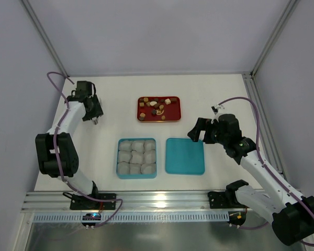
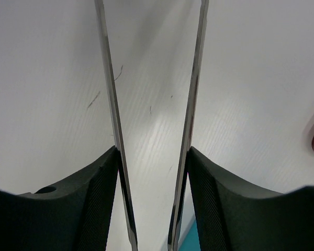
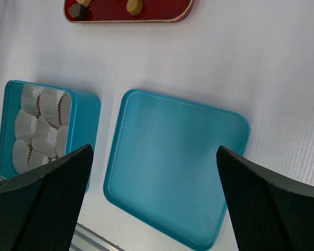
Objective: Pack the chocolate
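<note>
Overhead and wrist views at an early stage of packing. The chocolate (image 1: pixel 158 106), a scatter of small dark, tan and cream pieces, lies wholly in the red tray (image 1: pixel 174 117) at the upper centre of the overhead view. Its near edge, with one dark and two tan pieces, also shows at the top of the right wrist view. Below the tray stands the blue box (image 1: pixel 119 157), filled with white paper cups (image 1: pixel 137 157). No piece can be made out in any cup, so the packing appears not yet begun. The blue lid (image 1: pixel 185 156) lies flat on the tabletop (image 1: pixel 225 94) just right of the box and apart from it, leaving the box open for filling. The left gripper (image 1: pixel 96 120) hangs over bare tabletop at the left of the overhead view, well apart from the tray. Its wrist view shows its fingers (image 2: pixel 94 198) bearing on the outer faces of thin metal tweezers (image 2: pixel 111 99), whose two blades stand apart with nothing between them. The blade tips run out of the frame. The right gripper (image 1: pixel 193 129) sits at the right, near the lid's upper right corner, its jaws spread wide and holding nothing. Judged from this layout, every piece remains to be lifted from the tray and set into a cup, after which the lid would presumably go on the box. The pieces are very small, so each pick is likely to be delicate.
</note>
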### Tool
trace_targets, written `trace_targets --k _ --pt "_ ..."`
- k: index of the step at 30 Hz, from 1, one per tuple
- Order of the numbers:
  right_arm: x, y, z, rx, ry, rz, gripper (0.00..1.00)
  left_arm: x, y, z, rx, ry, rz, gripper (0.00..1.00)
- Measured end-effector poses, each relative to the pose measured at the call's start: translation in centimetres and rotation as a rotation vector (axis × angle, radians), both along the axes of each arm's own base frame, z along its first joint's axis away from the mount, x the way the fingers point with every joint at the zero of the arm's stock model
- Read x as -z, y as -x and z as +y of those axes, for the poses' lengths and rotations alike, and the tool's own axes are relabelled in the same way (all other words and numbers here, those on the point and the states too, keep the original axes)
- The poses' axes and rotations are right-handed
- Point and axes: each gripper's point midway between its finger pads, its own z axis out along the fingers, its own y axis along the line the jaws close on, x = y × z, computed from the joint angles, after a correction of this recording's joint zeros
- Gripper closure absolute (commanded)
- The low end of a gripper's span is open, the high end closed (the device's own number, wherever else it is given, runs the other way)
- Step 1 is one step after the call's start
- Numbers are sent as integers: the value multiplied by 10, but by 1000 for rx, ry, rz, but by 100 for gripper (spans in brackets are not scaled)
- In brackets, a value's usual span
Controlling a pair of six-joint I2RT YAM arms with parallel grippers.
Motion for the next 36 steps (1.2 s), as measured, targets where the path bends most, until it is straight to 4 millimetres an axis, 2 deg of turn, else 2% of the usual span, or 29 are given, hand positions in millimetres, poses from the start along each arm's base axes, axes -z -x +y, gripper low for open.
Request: trace_targets --k 11,19,25,36 --pt "0 0 0 0 0 0 0 -25 20 -8 8 3 9 52" --pt "0 0 0 0 0 1 0 -47 25 -18 36 3 -8 53" --pt "1 0 0 1 1 6 0 -52 28 -23 52 3 1 56" --pt "4 0 0 2 2 14 0 -65 36 -48 124 5 6 57"
